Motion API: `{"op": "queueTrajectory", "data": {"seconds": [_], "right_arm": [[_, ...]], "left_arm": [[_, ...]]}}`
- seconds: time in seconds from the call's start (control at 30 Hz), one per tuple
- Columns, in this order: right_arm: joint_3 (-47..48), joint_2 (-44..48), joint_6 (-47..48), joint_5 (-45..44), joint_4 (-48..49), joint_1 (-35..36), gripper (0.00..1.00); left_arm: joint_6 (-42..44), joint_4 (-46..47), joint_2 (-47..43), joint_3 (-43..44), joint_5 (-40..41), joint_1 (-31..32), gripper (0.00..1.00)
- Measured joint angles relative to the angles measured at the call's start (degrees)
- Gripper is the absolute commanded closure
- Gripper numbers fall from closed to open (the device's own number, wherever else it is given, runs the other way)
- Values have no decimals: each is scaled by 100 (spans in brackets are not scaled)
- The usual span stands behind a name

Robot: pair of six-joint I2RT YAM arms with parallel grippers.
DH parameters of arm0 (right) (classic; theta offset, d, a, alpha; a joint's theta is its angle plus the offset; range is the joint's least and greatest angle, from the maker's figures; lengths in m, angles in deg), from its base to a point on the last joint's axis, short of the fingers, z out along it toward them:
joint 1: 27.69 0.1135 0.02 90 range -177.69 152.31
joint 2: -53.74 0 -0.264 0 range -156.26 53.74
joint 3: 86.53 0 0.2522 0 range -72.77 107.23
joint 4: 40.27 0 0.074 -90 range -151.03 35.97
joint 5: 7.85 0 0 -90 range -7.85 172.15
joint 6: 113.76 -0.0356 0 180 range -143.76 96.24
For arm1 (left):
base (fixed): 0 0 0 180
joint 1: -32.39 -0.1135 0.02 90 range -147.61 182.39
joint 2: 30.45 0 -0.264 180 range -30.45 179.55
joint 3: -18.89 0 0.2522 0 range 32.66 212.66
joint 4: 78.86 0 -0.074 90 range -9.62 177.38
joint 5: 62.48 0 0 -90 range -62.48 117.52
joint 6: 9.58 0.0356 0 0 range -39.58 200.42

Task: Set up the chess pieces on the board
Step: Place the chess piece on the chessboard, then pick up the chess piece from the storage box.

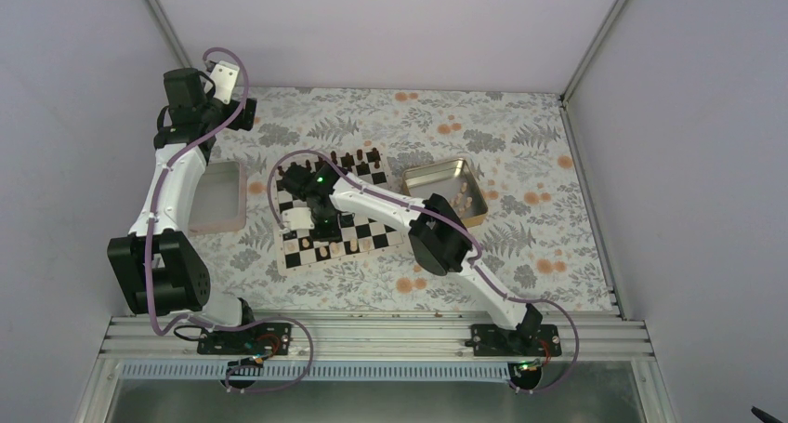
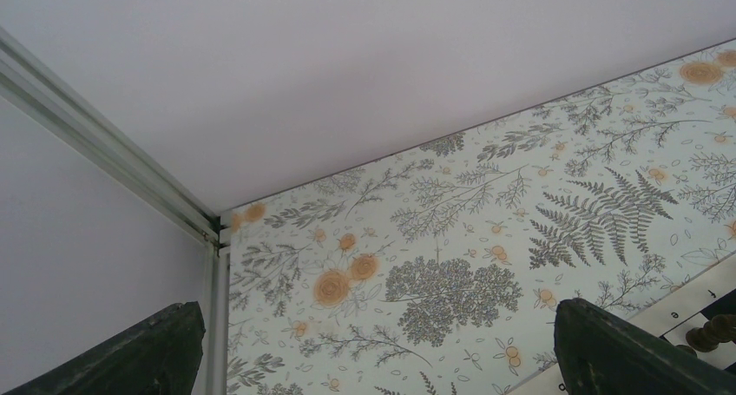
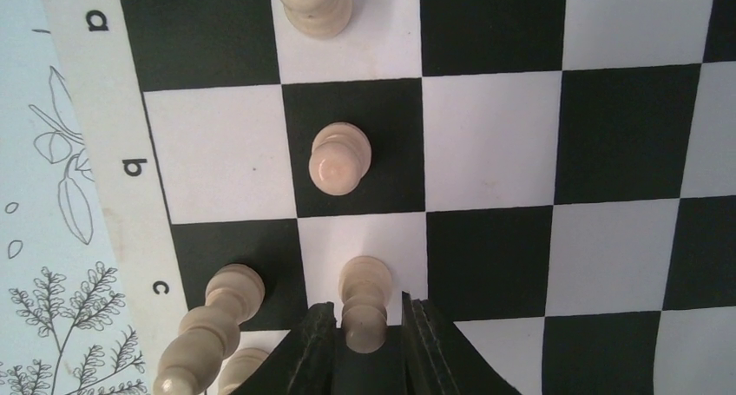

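We see the right pincer (image 3: 366, 304) low over the board (image 3: 607, 134), its two fingers (image 3: 317, 343) on either side of a light pawn (image 3: 364, 282). The pawn stands upright on a white square in the row lettered c. A thin dark gap shows on each side of it, so the pincer is released and not gripping. One square further on, a second light pawn (image 3: 340, 159) stands on a black square of row b. A taller light piece (image 3: 213, 325) stands beside the border near the c.

From above, the board lies mid-table (image 1: 520, 163), with dark brown pieces (image 1: 348, 158) along its far edge. More light chess pieces (image 1: 462, 198) lie in the gold tin tray (image 1: 437, 172) to the board's right. A pale pinkish-rimmed tray (image 1: 218, 223) sits to its left.

The left pincer (image 2: 375, 308) is raised over the far left corner, its fingers spread wide and holding nothing.
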Motion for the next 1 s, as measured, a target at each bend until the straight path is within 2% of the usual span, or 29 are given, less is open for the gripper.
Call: {"op": "queueTrajectory", "data": {"seconds": [0.23, 0.47, 0.63, 0.83, 0.9, 1.0], "right_arm": [[-52, 197, -4, -13, 11, -50, 75], [-417, 1405, -31, -157, 11, -442, 72], [-874, 2284, -74, -350, 109, -1580, 69], [-2190, 2804, -111, -584, 289, -3327, 68], [-2662, 2859, -111, -621, 317, -3668, 67], [-3202, 2868, -107, -592, 341, -3805, 66]], "left_arm": [[0, -2, 0, 0, -2, 0, 0], [0, -2, -2, 0, -11, 0, 0], [0, -2, -2, 0, -9, 0, 0], [0, 0, -2, 0, 7, 0, 0], [0, 0, 0, 0, 9, 0, 0], [0, 2, 0, 0, 15, 0, 0]]}}
